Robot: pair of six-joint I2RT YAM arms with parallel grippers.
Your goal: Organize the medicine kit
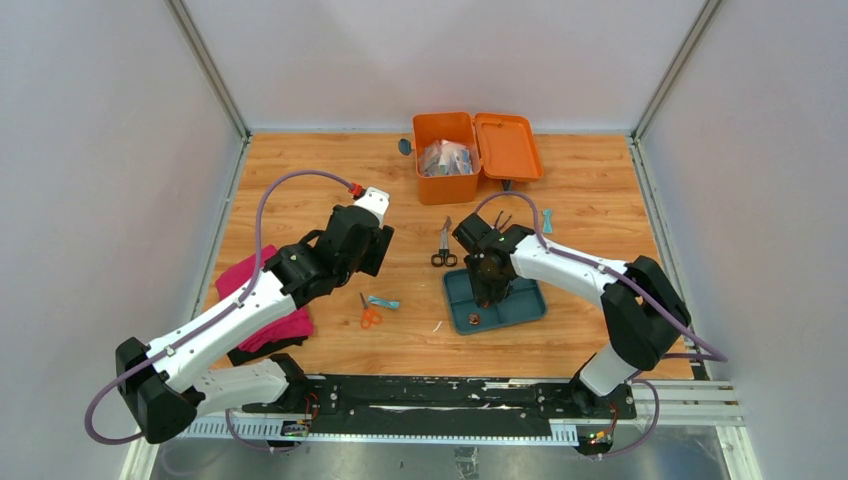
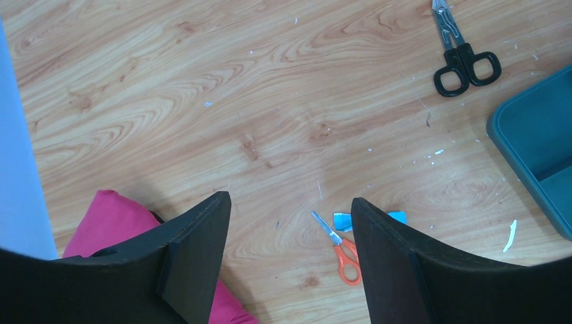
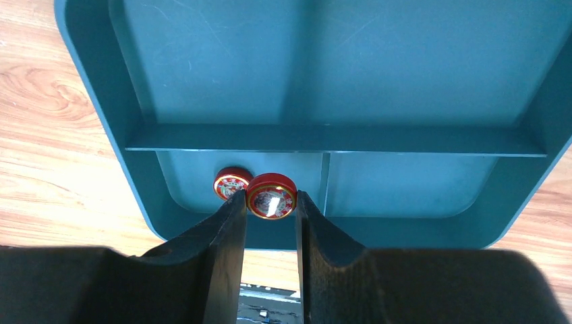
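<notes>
The medicine kit (image 1: 430, 128) stands open at the back of the table, its orange lid (image 1: 508, 147) laid flat to the right and packets inside. My right gripper (image 3: 270, 200) is shut on a small round red tin (image 3: 271, 196), held just above the near left compartment of the teal tray (image 3: 270, 67). A second red tin (image 3: 228, 182) lies in that compartment beside it. In the top view the right gripper (image 1: 487, 285) points down over the tray (image 1: 525, 308). My left gripper (image 2: 290, 202) hangs open and empty above bare wood, left of the tray.
Orange scissors (image 2: 345, 255) and a blue packet (image 2: 342, 220) lie below the left gripper's right finger. Black scissors (image 1: 444, 247) lie between kit and tray. A pink cloth (image 1: 250, 285) sits at the left. A small teal item (image 1: 547, 220) lies behind the right arm.
</notes>
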